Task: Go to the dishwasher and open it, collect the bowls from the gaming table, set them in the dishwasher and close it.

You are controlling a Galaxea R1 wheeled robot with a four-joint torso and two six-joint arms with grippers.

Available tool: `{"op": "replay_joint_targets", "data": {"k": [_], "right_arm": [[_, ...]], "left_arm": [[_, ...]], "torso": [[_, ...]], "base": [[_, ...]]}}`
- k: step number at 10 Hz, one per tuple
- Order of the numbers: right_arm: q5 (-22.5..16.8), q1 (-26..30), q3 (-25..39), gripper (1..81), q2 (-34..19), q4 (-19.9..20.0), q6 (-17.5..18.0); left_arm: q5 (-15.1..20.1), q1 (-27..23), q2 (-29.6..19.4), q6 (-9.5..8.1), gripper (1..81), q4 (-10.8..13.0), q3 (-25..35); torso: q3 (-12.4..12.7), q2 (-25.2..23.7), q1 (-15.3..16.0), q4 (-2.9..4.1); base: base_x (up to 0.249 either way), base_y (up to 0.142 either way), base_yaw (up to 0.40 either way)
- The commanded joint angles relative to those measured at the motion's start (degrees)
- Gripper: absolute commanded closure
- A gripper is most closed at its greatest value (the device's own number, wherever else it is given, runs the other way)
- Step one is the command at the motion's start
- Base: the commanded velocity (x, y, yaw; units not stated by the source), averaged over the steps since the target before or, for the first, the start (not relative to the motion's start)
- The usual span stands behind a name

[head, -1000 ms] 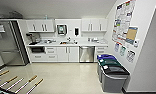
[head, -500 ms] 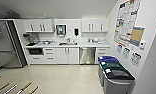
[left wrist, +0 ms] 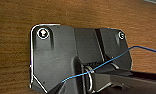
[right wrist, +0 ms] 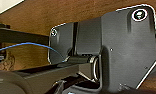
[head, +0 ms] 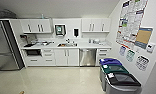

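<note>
One cabinet's width of brushed steel marks the dishwasher [head: 87, 57], set under the white counter [head: 91, 46] just beside the sink, its door closed; I judge opening it is the step in hand. I cannot tell whether either end effector is spread or pressed together. Pale glossy floor [head: 56, 80] lies between me and the unit; covered bins [head: 119, 77] line the poster wall, a tall fridge [head: 4, 47] stands opposite.
</note>
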Motion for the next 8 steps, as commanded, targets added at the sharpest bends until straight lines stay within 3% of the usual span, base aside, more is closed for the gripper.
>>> {"op": "replay_joint_targets", "data": {"k": [1,8], "right_arm": [[-3.3,2.7,1.3,1.0,-1.1,0.1,-0.2],[-3.3,2.6,1.0,1.0,-1.2,0.1,-0.1]], "left_arm": [[2.7,-2.6,-1.2,0.10,1.0,0.3,0.3],[2.5,-2.5,-1.1,0.10,1.0,0.2,0.2]], "torso": [[0.0,0.0,0.0,0.00],[0.0,0.0,0.0,0.00]], "base": [[0.262,0.000,0.000],[0.262,0.000,0.000]]}}
